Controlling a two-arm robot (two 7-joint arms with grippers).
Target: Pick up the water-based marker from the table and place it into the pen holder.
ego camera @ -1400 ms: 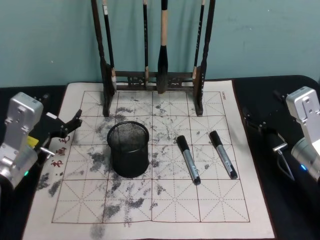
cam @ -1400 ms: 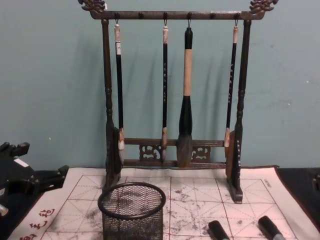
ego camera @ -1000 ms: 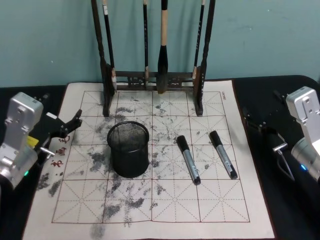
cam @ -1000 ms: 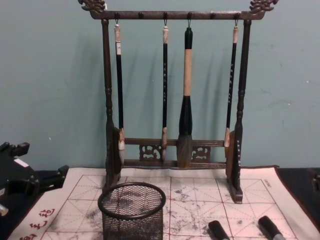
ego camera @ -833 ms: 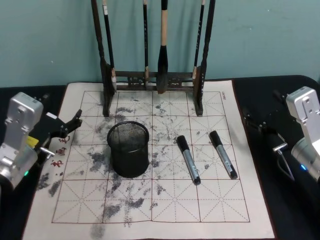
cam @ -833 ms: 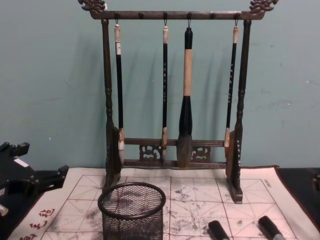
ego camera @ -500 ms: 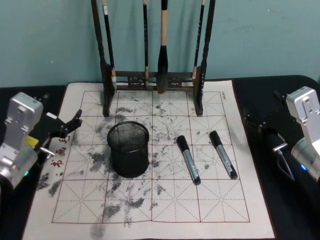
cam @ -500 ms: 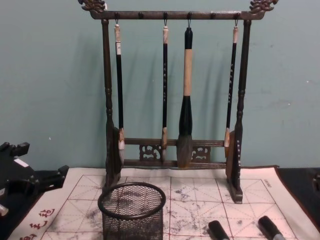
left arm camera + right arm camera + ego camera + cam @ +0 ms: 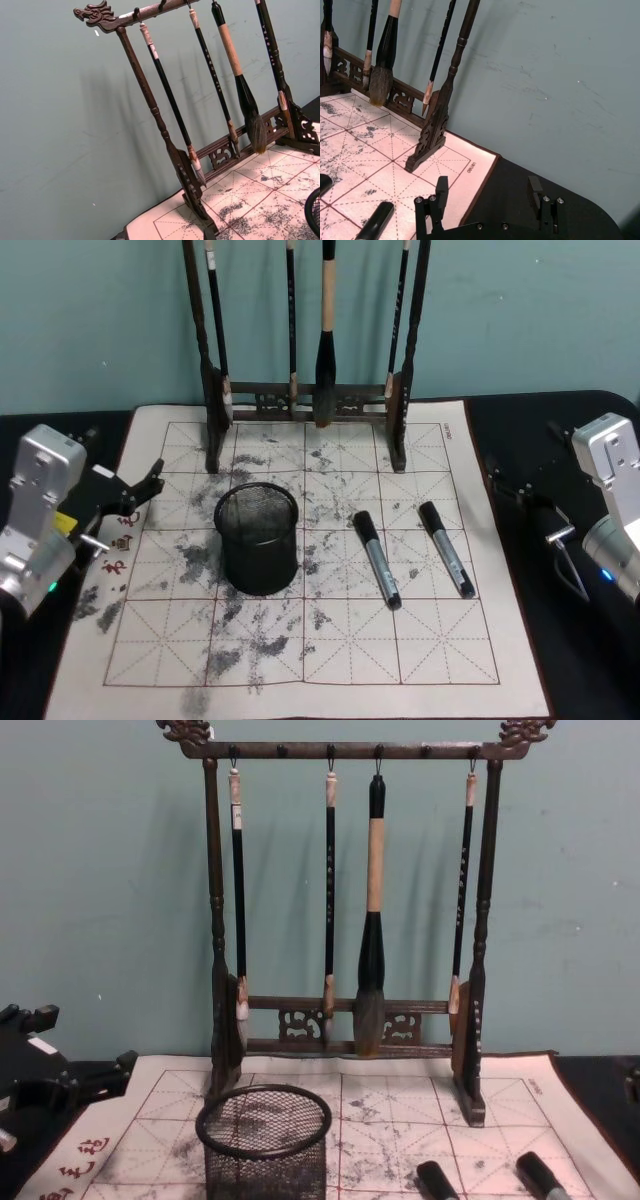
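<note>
Two black and grey water-based markers lie side by side on the white gridded mat of the table (image 9: 450, 640), one (image 9: 376, 559) nearer the middle and one (image 9: 446, 548) to its right. Their caps show in the chest view (image 9: 435, 1181) (image 9: 536, 1175). The black mesh pen holder (image 9: 258, 538) stands upright left of them, with nothing visible inside. My left gripper (image 9: 120, 458) hovers open at the mat's left edge. My right gripper (image 9: 525, 455) hovers open over the dark surface beyond the mat's right edge, its fingers (image 9: 441, 187) spread with nothing between them.
A tall dark wooden rack (image 9: 310, 390) hung with several brushes stands along the back of the mat, against a teal wall. The mat's frontmost strip holds only grey ink smudges. Dark tabletop borders the mat on both sides.
</note>
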